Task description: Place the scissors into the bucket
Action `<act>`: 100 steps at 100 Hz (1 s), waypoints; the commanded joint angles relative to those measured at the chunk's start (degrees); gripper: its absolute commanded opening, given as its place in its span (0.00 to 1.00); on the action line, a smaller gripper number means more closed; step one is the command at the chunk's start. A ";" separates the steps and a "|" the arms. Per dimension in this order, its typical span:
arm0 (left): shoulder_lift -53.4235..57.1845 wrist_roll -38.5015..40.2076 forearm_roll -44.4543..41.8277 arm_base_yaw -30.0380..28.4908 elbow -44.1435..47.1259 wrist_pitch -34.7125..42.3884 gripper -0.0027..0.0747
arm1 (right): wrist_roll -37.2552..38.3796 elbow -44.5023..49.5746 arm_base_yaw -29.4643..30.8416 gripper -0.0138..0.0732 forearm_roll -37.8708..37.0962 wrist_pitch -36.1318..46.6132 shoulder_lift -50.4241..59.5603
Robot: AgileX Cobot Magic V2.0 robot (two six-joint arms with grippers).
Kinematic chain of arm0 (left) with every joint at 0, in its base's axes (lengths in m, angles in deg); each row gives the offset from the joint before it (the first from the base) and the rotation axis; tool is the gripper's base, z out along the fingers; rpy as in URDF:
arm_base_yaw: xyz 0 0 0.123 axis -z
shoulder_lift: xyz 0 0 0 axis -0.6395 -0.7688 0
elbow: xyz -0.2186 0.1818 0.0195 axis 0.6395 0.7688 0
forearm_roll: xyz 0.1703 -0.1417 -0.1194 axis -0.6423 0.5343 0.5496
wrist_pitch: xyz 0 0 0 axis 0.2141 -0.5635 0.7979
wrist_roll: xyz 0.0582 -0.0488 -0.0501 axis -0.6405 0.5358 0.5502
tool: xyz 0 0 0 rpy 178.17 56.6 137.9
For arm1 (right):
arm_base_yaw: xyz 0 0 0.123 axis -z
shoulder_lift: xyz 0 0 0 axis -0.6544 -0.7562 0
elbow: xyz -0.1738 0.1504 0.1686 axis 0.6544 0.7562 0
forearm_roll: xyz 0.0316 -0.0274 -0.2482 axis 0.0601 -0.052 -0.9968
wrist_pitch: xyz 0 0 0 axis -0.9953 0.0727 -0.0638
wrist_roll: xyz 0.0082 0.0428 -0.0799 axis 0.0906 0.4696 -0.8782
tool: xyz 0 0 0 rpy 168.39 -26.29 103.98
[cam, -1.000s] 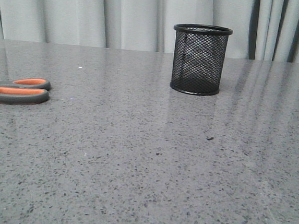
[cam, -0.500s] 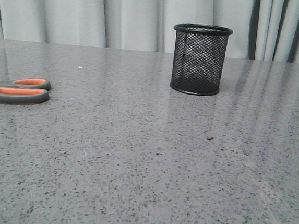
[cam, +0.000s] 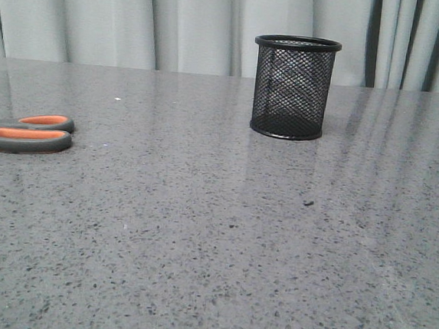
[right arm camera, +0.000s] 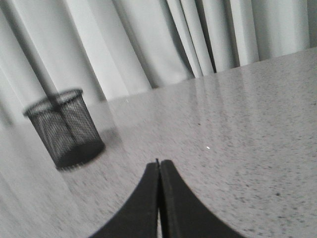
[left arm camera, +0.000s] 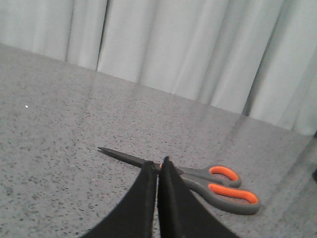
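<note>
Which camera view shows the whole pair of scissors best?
The left wrist view: the scissors lie nearly whole, blades to handles. The front view cuts them off at its edge, showing handles only. The right wrist view shows none.

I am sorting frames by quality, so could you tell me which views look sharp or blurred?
Front view: sharp, with curtain reflections on the glossy speckled grey table. Left wrist view: the grey scissors with orange-lined loops fairly crisp. Right wrist view: the black wire-mesh cup smeared by blur.

A grey speckled table (cam: pixel 212 248) stands before pale pleated curtains (cam: pixel 178 22).
</note>
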 commanded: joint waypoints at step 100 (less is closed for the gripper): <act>-31.32 -0.21 -10.51 -0.02 -41.80 -33.23 0.01 | -8.04 -38.12 0.39 0.11 1.39 -29.62 -39.31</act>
